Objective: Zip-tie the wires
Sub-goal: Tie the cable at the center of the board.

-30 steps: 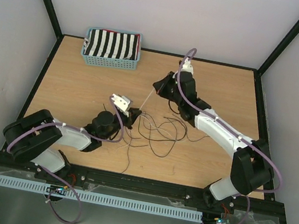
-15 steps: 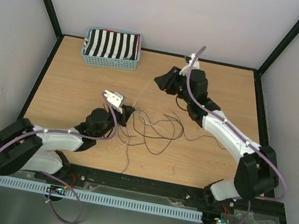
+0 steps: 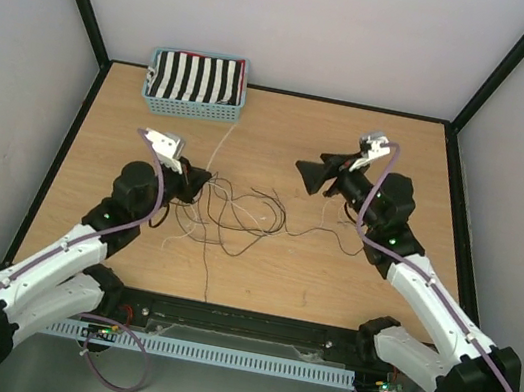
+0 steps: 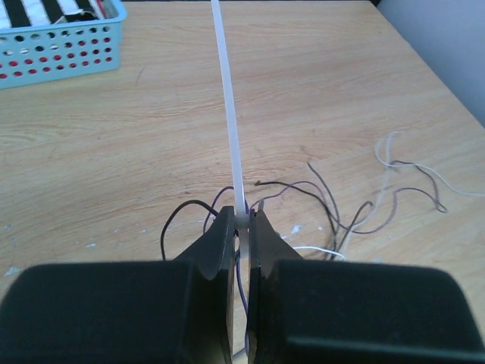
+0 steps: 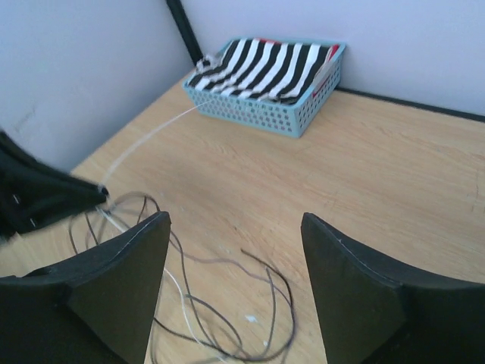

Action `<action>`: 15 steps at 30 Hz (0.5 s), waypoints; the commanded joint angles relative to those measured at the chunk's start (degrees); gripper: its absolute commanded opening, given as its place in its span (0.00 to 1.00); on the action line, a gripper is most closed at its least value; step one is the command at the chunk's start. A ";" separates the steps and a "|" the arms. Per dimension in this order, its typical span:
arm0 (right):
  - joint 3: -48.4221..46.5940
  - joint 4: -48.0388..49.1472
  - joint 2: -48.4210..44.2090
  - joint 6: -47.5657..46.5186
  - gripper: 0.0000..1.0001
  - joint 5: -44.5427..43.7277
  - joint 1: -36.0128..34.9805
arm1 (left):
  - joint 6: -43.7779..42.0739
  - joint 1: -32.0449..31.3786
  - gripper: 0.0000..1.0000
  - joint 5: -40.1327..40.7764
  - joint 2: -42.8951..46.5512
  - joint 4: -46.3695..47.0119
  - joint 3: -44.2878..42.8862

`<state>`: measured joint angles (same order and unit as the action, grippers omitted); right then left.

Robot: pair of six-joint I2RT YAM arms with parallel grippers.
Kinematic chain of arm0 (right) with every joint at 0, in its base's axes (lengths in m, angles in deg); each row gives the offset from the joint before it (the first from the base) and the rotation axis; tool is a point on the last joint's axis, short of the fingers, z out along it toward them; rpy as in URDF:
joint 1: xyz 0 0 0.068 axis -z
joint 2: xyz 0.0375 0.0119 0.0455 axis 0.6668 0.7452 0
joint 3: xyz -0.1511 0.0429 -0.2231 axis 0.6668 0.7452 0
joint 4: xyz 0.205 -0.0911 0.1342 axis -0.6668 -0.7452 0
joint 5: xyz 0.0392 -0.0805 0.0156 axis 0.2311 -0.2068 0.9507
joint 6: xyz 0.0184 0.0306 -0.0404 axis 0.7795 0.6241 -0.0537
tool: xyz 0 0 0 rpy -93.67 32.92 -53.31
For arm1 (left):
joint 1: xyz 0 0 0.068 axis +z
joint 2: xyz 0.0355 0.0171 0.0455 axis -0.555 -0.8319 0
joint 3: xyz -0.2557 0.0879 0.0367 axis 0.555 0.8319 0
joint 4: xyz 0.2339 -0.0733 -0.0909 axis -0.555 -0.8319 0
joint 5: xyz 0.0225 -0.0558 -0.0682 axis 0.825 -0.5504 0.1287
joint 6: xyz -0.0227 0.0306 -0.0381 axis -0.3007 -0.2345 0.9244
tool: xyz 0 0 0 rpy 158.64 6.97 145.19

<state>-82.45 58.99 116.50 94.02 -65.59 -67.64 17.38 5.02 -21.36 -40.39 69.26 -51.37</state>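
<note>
The wires (image 3: 239, 210) lie as thin dark and pale loops on the wooden table (image 3: 370, 276), left of centre. My left gripper (image 3: 195, 182) is shut on the white zip tie (image 4: 231, 121) at the bundle's left end; the jaws pinch it near its head, and wires (image 4: 345, 208) spread out beyond them. The strap (image 3: 220, 148) runs free toward the basket. My right gripper (image 3: 309, 172) hangs open to the right of the wires, with nothing between its fingers. The right wrist view shows that gripper (image 5: 235, 221) above wires (image 5: 227, 303) and the strap (image 5: 148, 135).
A light blue basket (image 3: 194, 106) holding black-and-white striped cloth stands at the back left; its wall (image 4: 61, 47) is close to the strap's tip. Black frame rails border the table, and a white slotted strip (image 3: 214, 355) lies in front of the arm bases.
My right gripper has opened, let go of the zip tie's strap and drawn back to the right. The left arm has swung left, dragging the tie and the wires with it.
</note>
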 commanded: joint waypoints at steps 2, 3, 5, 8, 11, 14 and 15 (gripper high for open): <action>10.25 12.64 -1.97 -7.07 0.77 13.78 -0.02 | 0.11 1.65 0.00 -9.58 1.72 -12.67 -7.56; 12.70 16.55 -1.84 -6.83 0.76 16.48 0.03 | 0.15 1.70 0.00 -10.59 1.71 -12.99 -8.07; 16.66 25.08 -0.96 -6.06 0.73 21.65 -0.08 | -0.01 1.70 0.00 -12.48 1.48 -13.05 -8.58; 19.79 34.53 1.98 -5.26 0.64 26.08 -0.17 | -0.13 1.70 0.00 -14.14 1.04 -13.06 -9.29; 19.86 37.27 5.26 -7.21 0.57 28.16 -1.10 | -0.22 1.70 0.00 -15.72 0.51 -13.00 -10.06; 19.20 37.55 8.12 -12.09 0.54 27.64 -3.34 | -0.36 1.73 0.00 -16.36 0.14 -13.01 -10.48; 18.90 37.57 8.94 -13.16 0.53 27.58 -4.04 | -0.34 1.73 0.00 -16.42 0.08 -13.01 -10.51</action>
<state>-62.36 88.78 123.08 86.63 -41.74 -69.28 17.29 6.42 -35.24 -40.20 55.86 -59.33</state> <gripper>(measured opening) 0.542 0.058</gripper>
